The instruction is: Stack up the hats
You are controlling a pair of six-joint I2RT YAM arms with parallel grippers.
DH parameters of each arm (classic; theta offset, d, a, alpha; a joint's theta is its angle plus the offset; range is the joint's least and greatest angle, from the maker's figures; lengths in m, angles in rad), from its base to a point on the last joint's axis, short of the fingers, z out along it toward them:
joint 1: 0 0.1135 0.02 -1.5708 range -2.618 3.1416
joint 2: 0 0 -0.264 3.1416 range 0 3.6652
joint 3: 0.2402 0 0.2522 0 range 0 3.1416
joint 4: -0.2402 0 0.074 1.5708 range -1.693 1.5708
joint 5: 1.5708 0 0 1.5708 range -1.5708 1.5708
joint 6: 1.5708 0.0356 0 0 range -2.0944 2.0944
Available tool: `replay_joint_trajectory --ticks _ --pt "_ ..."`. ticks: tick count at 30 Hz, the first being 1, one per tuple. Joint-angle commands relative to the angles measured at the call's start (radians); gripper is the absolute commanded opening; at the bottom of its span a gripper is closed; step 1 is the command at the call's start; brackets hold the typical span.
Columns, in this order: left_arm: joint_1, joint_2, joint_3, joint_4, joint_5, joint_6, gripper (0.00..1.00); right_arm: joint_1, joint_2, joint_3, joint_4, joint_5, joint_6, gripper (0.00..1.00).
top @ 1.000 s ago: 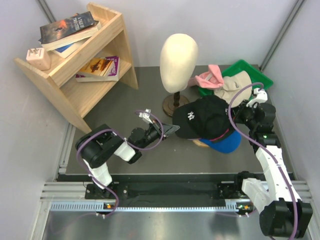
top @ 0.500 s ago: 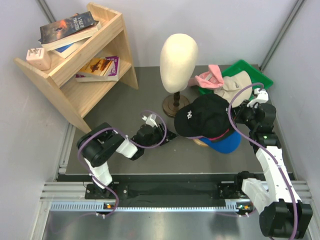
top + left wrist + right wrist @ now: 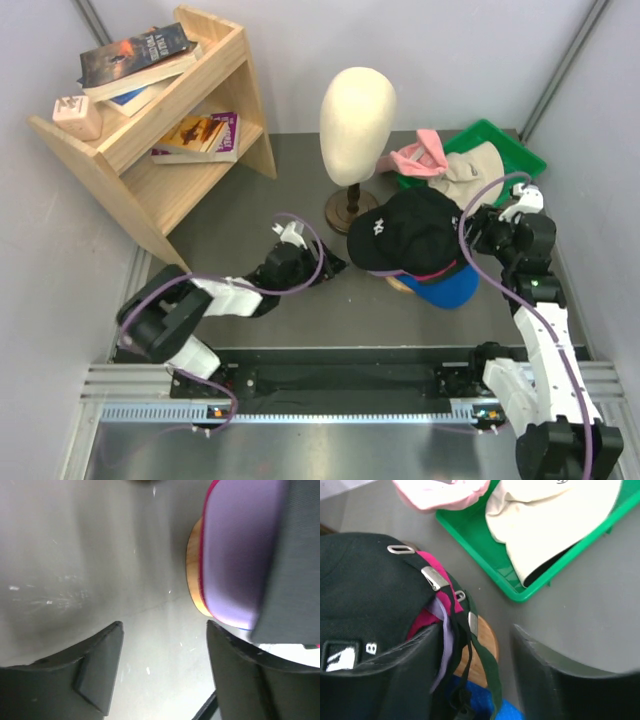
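Note:
The black cap with a white logo [image 3: 415, 232] sits on top of the stack, over the magenta, lavender and blue caps [image 3: 447, 287] on the round wooden stand [image 3: 400, 285]. My left gripper [image 3: 327, 268] is open just left of the black brim, nothing between its fingers [image 3: 100, 665]; the lavender brim [image 3: 240, 555] and the stand [image 3: 192, 572] lie just ahead. At the stack's right side my right gripper [image 3: 482, 235] is open, and the caps' back straps [image 3: 470, 625] hang loose between its fingers [image 3: 555, 680]. A light pink cap [image 3: 420, 155] and a cream hat [image 3: 465, 178] lie in the green tray [image 3: 515, 143].
The cream mannequin head [image 3: 357, 110] on its dark wooden foot stands just behind the stack. A wooden shelf [image 3: 190, 130] with books fills the back left. The green tray [image 3: 495, 567] lies close behind my right gripper. Grey walls close in both sides.
Both grippers have opened and let go of the black cap, the left off its brim, the right off its back. The cap has settled on the stack.

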State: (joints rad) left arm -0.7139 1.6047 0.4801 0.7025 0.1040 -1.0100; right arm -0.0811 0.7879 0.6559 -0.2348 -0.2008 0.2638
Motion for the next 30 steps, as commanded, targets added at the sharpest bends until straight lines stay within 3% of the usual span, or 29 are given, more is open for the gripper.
replay_joint_trajectory --ticks 1,4,8,16,19,30 --pt "0.02 -0.199 0.005 -0.221 -0.095 0.119 0.78 -0.014 -0.076 0.085 -0.086 0.04 -0.02 0.67" --pt "0.04 -0.303 0.0 -0.34 -0.176 0.16 0.87 -0.014 -0.117 0.108 -0.127 0.034 -0.011 0.74" --pt "0.1 -0.413 -0.018 -0.422 -0.165 0.195 0.94 -0.014 -0.171 0.145 -0.173 0.031 -0.009 0.78" --pt "0.146 -0.58 0.057 -0.635 -0.242 0.333 0.99 -0.016 -0.106 0.266 -0.186 0.09 -0.037 0.84" --pt "0.159 -0.611 0.089 -0.661 -0.268 0.384 0.99 -0.022 0.005 0.327 -0.12 0.115 -0.035 0.84" --pt "0.234 -0.557 0.207 -0.692 -0.267 0.45 0.99 -0.045 0.669 0.596 0.072 0.147 0.084 0.87"
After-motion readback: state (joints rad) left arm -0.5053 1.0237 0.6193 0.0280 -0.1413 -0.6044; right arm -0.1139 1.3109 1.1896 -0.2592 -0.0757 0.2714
